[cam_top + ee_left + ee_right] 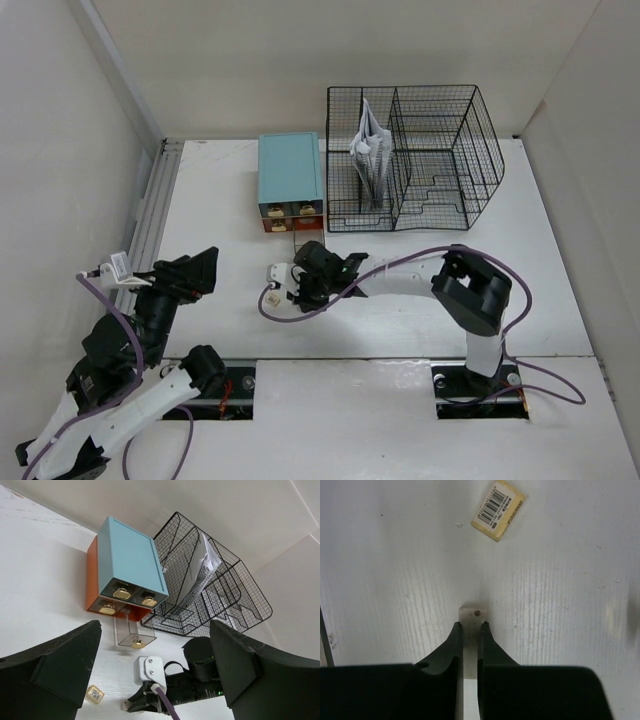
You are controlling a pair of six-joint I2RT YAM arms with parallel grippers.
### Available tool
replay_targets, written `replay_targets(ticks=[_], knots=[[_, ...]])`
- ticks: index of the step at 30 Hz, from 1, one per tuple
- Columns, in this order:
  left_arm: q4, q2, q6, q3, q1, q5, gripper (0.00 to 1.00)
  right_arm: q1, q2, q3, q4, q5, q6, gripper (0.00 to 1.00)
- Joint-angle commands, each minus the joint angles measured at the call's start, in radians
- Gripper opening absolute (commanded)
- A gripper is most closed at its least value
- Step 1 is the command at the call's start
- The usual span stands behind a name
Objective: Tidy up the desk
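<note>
The desk point(400, 320) is a white tabletop. My right gripper point(287, 296) is low over its middle and shut on a small white block point(472, 614) that rests on the surface; the tips point(470, 626) pinch its sides. A small yellow eraser with a barcode label point(498, 510) lies just beyond the block, apart from it, and shows in the left wrist view point(94, 694) too. My left gripper point(195, 270) is open and empty above the left side of the desk, its wide fingers point(60, 665) framing the scene.
A teal-topped drawer box point(290, 170) with orange sides stands at the back; one clear drawer point(132, 632) is pulled out. A black wire-mesh rack point(415, 160) holding papers point(368, 150) stands to its right. A ribbed metal rail point(150, 225) runs along the left edge.
</note>
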State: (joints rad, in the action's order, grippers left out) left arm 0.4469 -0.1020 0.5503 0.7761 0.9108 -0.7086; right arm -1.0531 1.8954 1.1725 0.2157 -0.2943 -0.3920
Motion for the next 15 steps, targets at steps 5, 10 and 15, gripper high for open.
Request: replay_targets(ticks=[5, 10, 15], knots=[[-0.024, 0.018, -0.007, -0.003, 0.005, 0.001, 0.89, -0.001, -0.004, 0.148, 0.082, 0.07, -0.073, 0.0], [-0.033, 0.008, -0.007, -0.003, 0.005, 0.001, 0.9, -0.001, -0.036, 0.3, 0.145, 0.186, -0.18, 0.0], [-0.033, 0.008, -0.007, -0.003, 0.005, 0.001, 0.9, 0.028, -0.024, 0.361, 0.136, 0.279, -0.208, 0.0]])
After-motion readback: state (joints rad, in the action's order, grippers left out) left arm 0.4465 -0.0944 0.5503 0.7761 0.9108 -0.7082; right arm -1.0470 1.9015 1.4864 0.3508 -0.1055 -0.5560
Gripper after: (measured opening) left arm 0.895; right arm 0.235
